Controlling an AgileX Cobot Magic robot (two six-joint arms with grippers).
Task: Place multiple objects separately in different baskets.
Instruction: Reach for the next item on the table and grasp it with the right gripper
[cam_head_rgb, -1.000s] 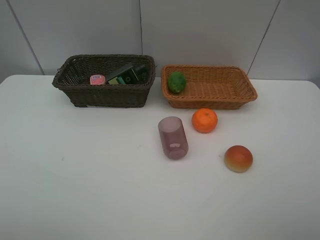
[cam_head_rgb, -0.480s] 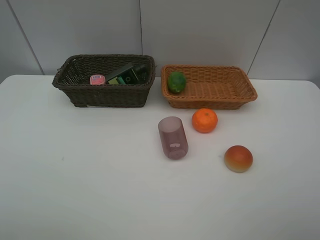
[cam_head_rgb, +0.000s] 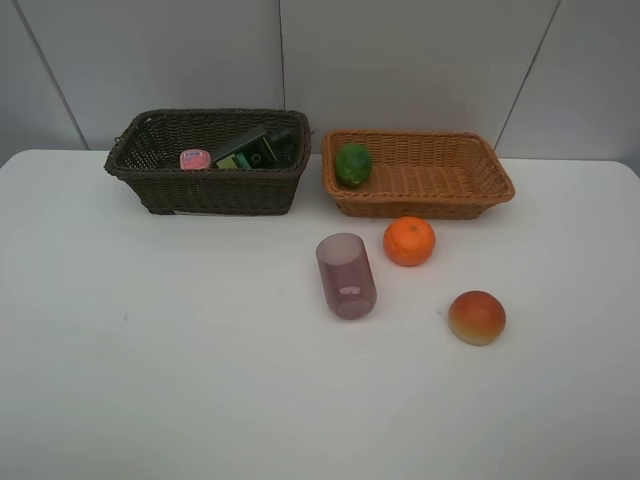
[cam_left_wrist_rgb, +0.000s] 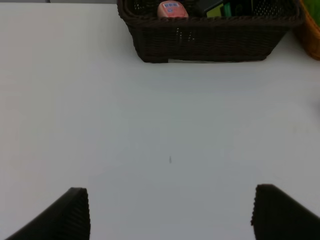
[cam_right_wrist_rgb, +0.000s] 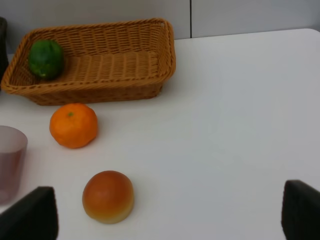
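Note:
The dark brown basket (cam_head_rgb: 150, 180) holds the pink white-capped bottle (cam_head_rgb: 194, 158) and the flat black green-labelled bottle (cam_head_rgb: 250, 151); they also show in the left wrist view, basket (cam_left_wrist_rgb: 210, 42), pink bottle (cam_left_wrist_rgb: 172, 9). The light tan basket (cam_head_rgb: 470, 195) holds the green fruit (cam_head_rgb: 353, 164). The orange (cam_head_rgb: 409, 241), the purple cup (cam_head_rgb: 346, 276) on its side and the red-orange fruit (cam_head_rgb: 476, 317) lie on the table. My left gripper (cam_left_wrist_rgb: 170, 212) is open over bare table. My right gripper (cam_right_wrist_rgb: 170, 215) is open, with the red-orange fruit (cam_right_wrist_rgb: 108, 196) just ahead of it.
The white table (cam_head_rgb: 180, 350) ends at a grey panelled wall behind the baskets. In the right wrist view the tan basket (cam_right_wrist_rgb: 90, 90), the orange (cam_right_wrist_rgb: 73, 125) and the cup (cam_right_wrist_rgb: 10, 160) lie ahead. Neither arm shows in the exterior view.

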